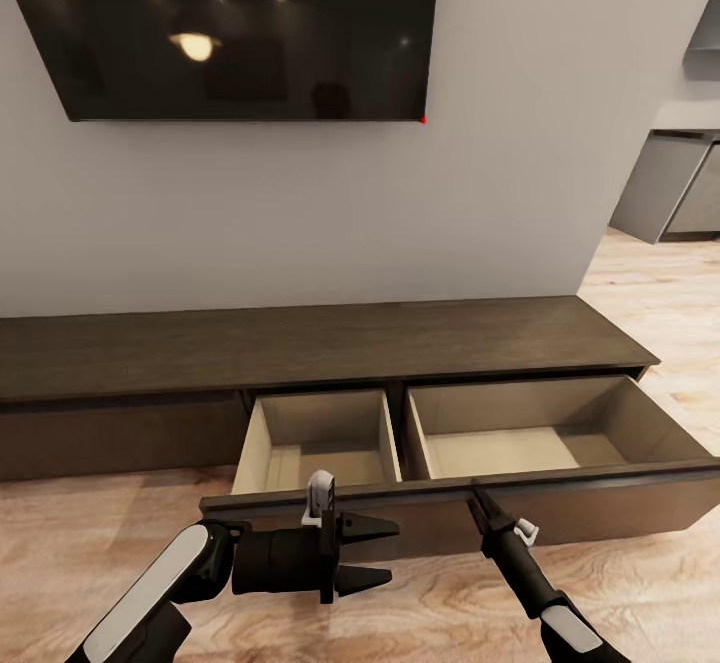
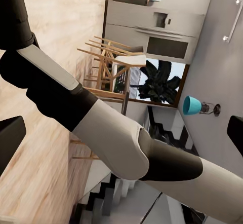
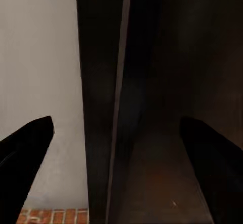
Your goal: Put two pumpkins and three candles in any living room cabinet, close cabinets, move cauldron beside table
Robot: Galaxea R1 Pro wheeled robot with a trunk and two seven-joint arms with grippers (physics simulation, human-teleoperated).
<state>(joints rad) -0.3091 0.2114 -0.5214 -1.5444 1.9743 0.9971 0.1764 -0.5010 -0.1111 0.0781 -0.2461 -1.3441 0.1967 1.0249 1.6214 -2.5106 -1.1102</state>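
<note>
The cabinet [image 1: 300, 343] ran along the wall under a dark screen [image 1: 240, 28] cut off at the frame's top, with its wide drawer front [image 1: 600, 503] pulled out over two pale compartments. Their near floors were hidden behind that front. The left gripper [image 1: 372, 550] hung before the drawer, fingers spread and holding nothing. The right gripper [image 1: 476, 492] reached the front's top edge; its wrist view showed dark fingers [image 3: 25, 148] apart, straddling the blurred edge.

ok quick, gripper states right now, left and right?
Left gripper: open, holding nothing, just in front of the drawer front.
Right gripper: open, fingers either side of the drawer front's top edge, not clamped.
</note>
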